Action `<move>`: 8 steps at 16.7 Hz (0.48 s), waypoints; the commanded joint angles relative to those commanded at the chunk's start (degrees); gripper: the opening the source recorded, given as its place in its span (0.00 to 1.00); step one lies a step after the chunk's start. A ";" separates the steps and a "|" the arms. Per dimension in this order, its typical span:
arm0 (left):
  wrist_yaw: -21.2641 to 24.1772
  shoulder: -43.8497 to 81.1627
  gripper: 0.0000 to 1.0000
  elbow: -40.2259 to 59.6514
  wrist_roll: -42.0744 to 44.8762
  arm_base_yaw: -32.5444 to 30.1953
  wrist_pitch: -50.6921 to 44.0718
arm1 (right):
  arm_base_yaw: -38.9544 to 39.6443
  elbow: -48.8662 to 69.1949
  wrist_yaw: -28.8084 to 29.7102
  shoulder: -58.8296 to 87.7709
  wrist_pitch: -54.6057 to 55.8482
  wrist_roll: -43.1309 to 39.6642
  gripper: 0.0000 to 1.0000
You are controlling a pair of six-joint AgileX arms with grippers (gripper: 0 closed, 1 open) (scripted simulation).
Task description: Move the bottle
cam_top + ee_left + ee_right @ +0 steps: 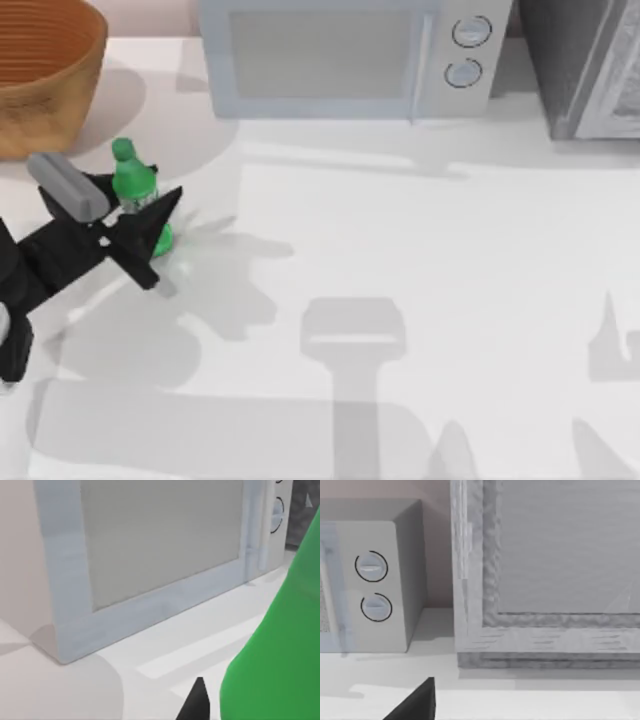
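The bright green bottle (133, 185) with its green cap stands at the table's left side, just in front of the wicker basket. My left gripper (152, 238) is open around the bottle's middle, one black finger on each side. In the left wrist view the bottle (280, 650) looms close, with one fingertip (197, 702) just beside it. I cannot tell whether the bottle's base touches the table. A dark part of my right gripper (415, 705) faces the back of the table near the microwave's dials.
A wicker basket (40, 70) sits at the back left. A pale microwave (340, 55) stands at the back centre, and a grey cabinet (590, 65) at the back right. The white table (420, 260) stretches open to the right and front.
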 joint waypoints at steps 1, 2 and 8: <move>0.00 0.00 0.15 0.00 0.00 0.00 0.00 | 0.00 0.00 0.00 0.00 0.00 0.00 1.00; 0.00 0.00 0.23 0.00 0.00 0.00 0.00 | 0.00 0.00 0.00 0.00 0.00 0.00 1.00; 0.00 0.00 0.68 0.00 0.00 0.00 0.00 | 0.00 0.00 0.00 0.00 0.00 0.00 1.00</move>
